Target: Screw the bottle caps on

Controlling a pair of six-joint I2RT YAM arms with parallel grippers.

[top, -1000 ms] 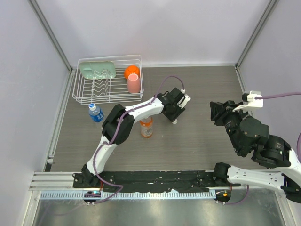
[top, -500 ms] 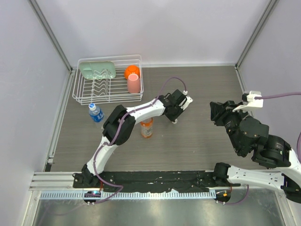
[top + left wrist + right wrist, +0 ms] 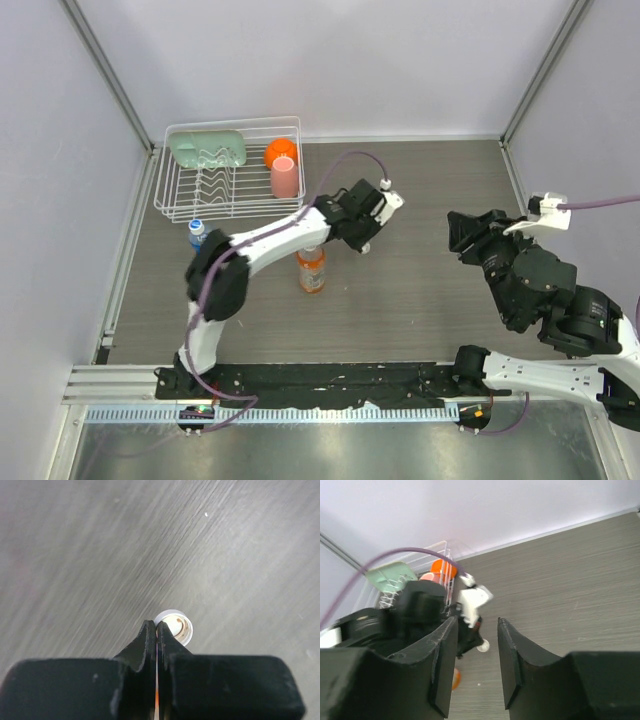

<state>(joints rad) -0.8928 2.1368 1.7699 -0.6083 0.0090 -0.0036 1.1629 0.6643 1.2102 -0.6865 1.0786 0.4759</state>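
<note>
My left gripper point(image 3: 156, 625) is shut, pinching the rim of a white bottle cap point(image 3: 176, 626) whose open side faces the camera, just above the grey table. In the top view the left gripper point(image 3: 365, 244) is right of the orange-drink bottle point(image 3: 311, 270), which stands upright with its neck open. The blue-label bottle point(image 3: 197, 234) stands at the left, partly behind the left arm. My right gripper point(image 3: 462, 234) is open and empty, raised at the right. The right wrist view shows the cap point(image 3: 483, 646) and the orange bottle point(image 3: 456, 678) beyond the right gripper point(image 3: 477, 622). No second loose cap shows.
A white wire dish rack point(image 3: 180, 196) stands at the back left, holding a green item point(image 3: 207, 149), an orange cup point(image 3: 280, 152) and a pink cup point(image 3: 284, 178). Grey walls enclose the table on three sides.
The left arm's elbow has swung left and its gripper has shifted slightly left and back with the cap. The right arm has barely moved.
</note>
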